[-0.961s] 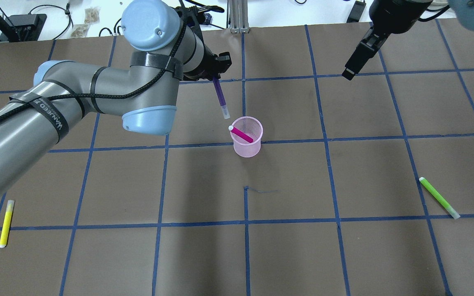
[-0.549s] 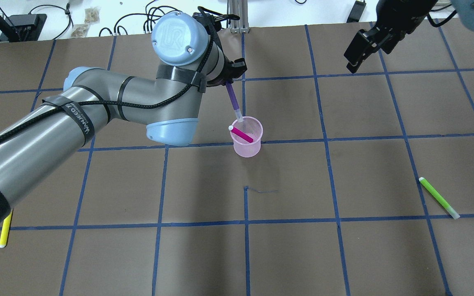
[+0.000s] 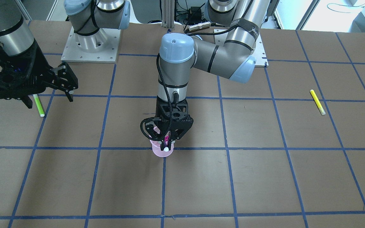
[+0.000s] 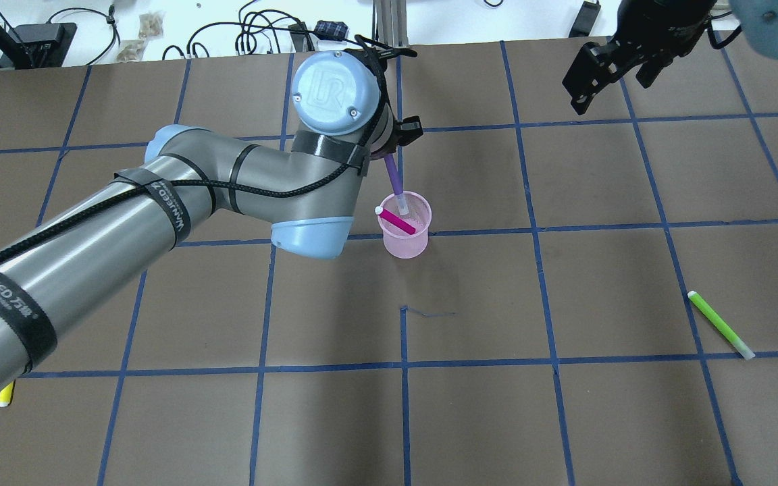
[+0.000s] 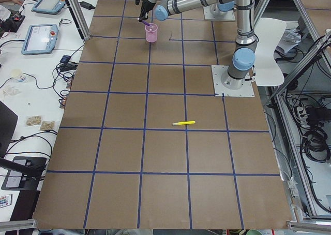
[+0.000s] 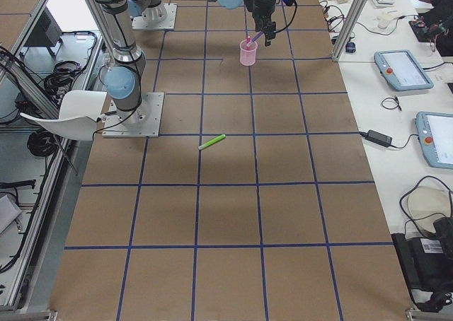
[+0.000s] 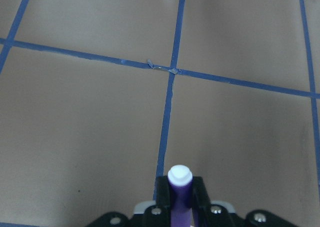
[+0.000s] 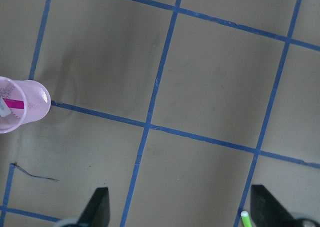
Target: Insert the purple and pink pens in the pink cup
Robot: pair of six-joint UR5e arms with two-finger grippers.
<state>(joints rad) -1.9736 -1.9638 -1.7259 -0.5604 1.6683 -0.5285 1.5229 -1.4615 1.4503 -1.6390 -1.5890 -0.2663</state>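
Clock read on overhead view, centre = pink mesh plastic cup (image 4: 406, 237), 12 = away from robot. Cup mouth blocked from above: left claw (image 3: 166, 142) sits right over it, clamped on purple pen w/ white cap (image 4: 394, 177), whose lower end is inside the rim at 12. Magenta pen w/ white end (image 4: 397, 221) leans across inside, its end poking over the rim at 10. Grey left arm (image 4: 159, 202) fills the 8–11 approach. Right claw (image 8: 182, 209), fingers wide apart, hangs high at 2, well apart from cup. Brown paper counter w/ blue tape grid (image 4: 564, 418) gives free approach from 3 round to 7. Green pen (image 4: 721, 325) lies flat at 4, far out. Yellow pen (image 3: 317, 102) lies at 8, far out.
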